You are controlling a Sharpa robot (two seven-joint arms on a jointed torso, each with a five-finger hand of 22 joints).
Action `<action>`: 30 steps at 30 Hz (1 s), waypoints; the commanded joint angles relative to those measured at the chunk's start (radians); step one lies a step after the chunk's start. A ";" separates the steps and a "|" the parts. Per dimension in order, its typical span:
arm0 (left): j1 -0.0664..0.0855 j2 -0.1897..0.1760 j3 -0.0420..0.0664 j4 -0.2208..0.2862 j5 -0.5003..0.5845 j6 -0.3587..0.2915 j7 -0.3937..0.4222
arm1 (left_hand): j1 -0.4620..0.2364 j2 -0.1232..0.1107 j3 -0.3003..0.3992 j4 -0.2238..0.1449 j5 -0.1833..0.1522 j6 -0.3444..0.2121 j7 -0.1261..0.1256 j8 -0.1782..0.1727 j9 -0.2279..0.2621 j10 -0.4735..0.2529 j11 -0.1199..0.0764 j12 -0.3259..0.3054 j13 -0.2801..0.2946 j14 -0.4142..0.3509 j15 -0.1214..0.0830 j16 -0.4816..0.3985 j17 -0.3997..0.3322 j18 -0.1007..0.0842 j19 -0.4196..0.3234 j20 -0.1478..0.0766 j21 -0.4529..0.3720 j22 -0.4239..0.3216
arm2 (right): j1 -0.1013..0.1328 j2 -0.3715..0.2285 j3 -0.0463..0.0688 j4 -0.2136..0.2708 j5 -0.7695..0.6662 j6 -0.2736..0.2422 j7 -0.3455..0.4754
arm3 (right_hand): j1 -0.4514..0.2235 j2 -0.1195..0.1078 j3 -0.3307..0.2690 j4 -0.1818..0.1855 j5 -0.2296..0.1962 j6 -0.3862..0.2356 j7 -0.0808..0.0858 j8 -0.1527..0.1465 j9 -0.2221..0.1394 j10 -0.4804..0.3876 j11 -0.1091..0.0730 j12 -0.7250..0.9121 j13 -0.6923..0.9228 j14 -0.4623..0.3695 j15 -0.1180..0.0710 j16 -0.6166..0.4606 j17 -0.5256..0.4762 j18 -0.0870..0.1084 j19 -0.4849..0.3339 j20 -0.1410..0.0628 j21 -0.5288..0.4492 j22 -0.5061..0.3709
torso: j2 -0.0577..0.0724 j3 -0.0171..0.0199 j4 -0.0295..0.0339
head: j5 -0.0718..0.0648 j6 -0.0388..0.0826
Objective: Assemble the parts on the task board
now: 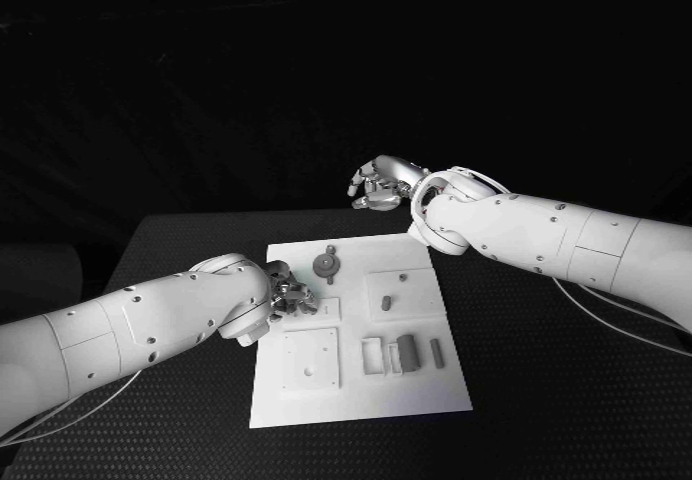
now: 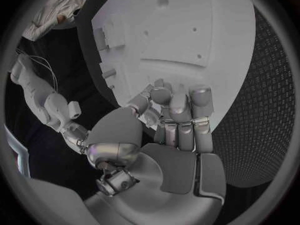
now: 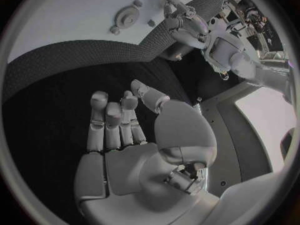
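My left hand (image 1: 293,297) sits low at the task board's (image 1: 418,395) left edge, centre-left of the head view. The nearest part, a round flanged piece (image 1: 329,264), lies just up and right of it; the bar-shaped parts (image 1: 405,350) lie lower right, long axes running up the frame. Its fingers are curled together over the board; whether they pinch anything I cannot tell. My right hand (image 1: 381,184) hangs beyond the board's top edge, fingers loosely apart, holding nothing.
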 commanded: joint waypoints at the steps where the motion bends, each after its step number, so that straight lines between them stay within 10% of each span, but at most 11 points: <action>1: -0.005 0.000 -0.003 0.001 -0.017 0.027 -0.010 | 0.001 0.013 0.003 0.001 0.003 0.014 -0.009 0.003 -0.001 -0.008 0.001 0.006 0.000 0.008 -0.017 0.005 -0.002 0.065 -0.004 -0.003 0.006 0.022 | 0.000 0.000 0.001 0.002 -0.001 0.013 0.009 | 0.007 -0.001 -0.005 -0.001 0.002 0.151 -0.006 -0.002 0.002 -0.079 -0.013 -0.002 0.001 0.000 -0.005 -0.003 0.001 0.014 -0.004 0.001 -0.004 0.009 | 0.000 0.0000 0.0001 | 0.000 -0.001; 30: -0.005 0.008 -0.003 -0.004 -0.122 0.025 -0.003 | -0.016 0.002 0.004 0.006 0.004 0.031 -0.014 0.009 0.007 -0.007 -0.003 0.006 -0.004 0.001 -0.021 0.023 -0.026 0.064 -0.007 -0.003 0.014 0.020 | 0.000 0.002 0.001 0.003 0.000 0.016 0.009 | 0.008 -0.001 -0.006 -0.001 0.002 0.150 -0.006 -0.002 0.003 -0.079 -0.012 -0.002 0.002 0.000 -0.005 -0.004 0.002 0.014 -0.005 0.002 -0.004 0.010 | 0.000 0.0003 -0.0001 | 0.002 -0.003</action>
